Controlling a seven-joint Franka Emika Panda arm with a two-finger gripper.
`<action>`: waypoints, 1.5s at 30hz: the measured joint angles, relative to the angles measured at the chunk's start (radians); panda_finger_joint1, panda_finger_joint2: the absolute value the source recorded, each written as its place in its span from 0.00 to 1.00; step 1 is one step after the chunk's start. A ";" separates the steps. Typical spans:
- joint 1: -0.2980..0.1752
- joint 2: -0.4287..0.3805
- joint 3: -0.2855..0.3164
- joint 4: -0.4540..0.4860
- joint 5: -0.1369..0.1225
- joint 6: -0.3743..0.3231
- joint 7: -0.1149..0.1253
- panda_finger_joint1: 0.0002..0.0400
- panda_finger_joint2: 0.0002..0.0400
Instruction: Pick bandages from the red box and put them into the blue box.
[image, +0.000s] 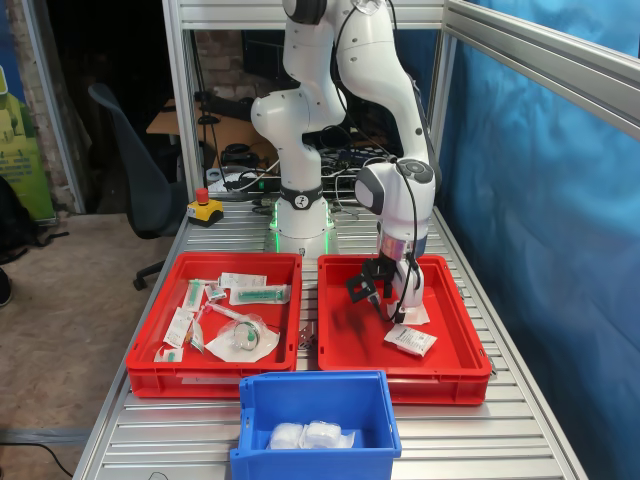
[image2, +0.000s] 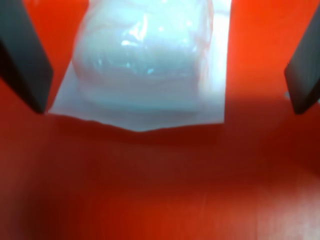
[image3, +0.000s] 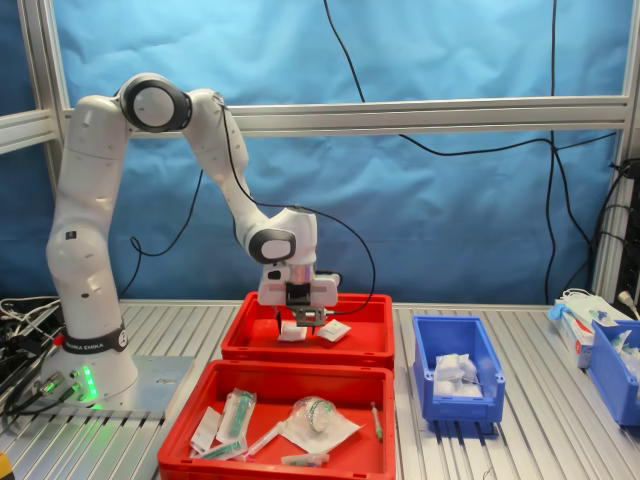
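Note:
My gripper is open and hangs low inside the red box, its fingers spread wide. A bandage, a white gauze roll in clear wrap, lies on the red floor between them in the wrist view, untouched by either finger. In the first exterior view only its corner shows beside the gripper. A second flat white bandage packet lies closer to the front rim. In the second exterior view the gripper stands over two white packets. The blue box holds a few white bandages.
A twin red tray with syringe packs, tubing and a mask sits to the first exterior view's left. A red emergency stop button stands near the arm's base. Another blue bin is at the second exterior view's right edge.

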 joint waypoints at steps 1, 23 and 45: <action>0.000 0.005 0.000 0.000 0.000 0.004 0.002 1.00 1.00; 0.044 0.050 0.000 0.032 0.001 0.032 0.024 1.00 1.00; 0.056 0.050 0.000 0.038 0.001 0.033 0.026 1.00 1.00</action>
